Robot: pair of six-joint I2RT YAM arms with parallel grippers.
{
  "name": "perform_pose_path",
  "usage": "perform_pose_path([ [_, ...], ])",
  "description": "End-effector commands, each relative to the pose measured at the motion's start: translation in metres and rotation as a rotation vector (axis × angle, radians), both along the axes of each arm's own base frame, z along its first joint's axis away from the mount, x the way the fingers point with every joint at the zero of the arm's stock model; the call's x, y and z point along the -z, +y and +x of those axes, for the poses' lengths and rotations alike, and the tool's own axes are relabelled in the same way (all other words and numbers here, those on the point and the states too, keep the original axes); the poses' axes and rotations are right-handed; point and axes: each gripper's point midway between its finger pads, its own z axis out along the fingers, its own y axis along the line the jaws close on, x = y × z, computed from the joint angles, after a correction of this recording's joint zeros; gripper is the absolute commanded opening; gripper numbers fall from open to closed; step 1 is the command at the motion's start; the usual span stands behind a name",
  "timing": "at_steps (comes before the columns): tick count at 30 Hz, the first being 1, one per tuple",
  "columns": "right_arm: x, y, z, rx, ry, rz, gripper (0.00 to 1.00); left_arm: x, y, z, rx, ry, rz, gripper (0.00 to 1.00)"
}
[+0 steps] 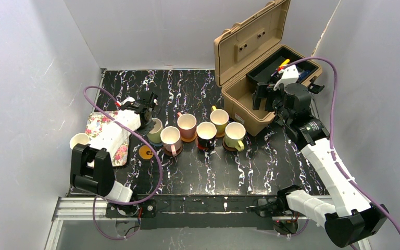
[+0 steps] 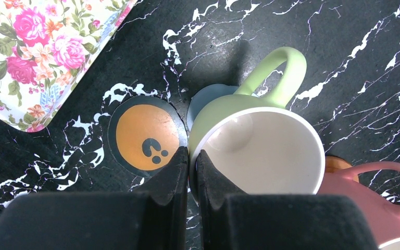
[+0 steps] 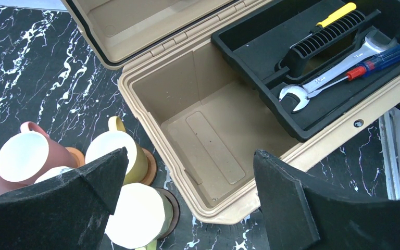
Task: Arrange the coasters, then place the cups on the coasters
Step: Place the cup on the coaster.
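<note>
My left gripper (image 2: 191, 156) is shut on the rim of the green cup (image 2: 255, 140), one finger inside and one outside. The cup is over a grey-blue coaster (image 2: 203, 101); I cannot tell whether it rests on it. To its left lies a bare orange coaster (image 2: 146, 136) with a dark mark. In the top view the green cup (image 1: 155, 130) starts a row with two pink cups (image 1: 170, 138), a black cup (image 1: 206, 133), a yellow cup (image 1: 219, 120) and a lime cup (image 1: 235, 135), each on a coaster. A pale cup (image 1: 79, 140) stands at the far left. My right gripper (image 3: 190, 156) hangs open over the toolbox rim, holding nothing.
A floral tray (image 1: 100, 125) lies at the left under my left arm. An open tan toolbox (image 1: 250, 99) stands at the back right, its black tool tray (image 3: 312, 78) holding a wrench and screwdrivers. Grey walls close in on three sides.
</note>
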Motion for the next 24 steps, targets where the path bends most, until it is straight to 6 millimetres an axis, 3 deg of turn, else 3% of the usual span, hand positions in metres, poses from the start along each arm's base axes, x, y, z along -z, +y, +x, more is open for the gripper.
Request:
perform_pose_path([
  [1,-0.0047,-0.0037,0.0047,0.020,-0.028,-0.004,0.99,-0.0137,0.0039,0.0124,-0.029,-0.069,0.023,0.00],
  [12,-0.0044,-0.0042,0.0048,0.023,-0.027,-0.005,0.99,-0.0104,0.0050,0.0094,-0.023,-0.058,0.029,0.00],
  [24,-0.0049,-0.0049,0.0046,0.026,-0.029,-0.005,0.99,-0.0097,0.0049,0.0084,-0.015,-0.059,0.029,0.18],
])
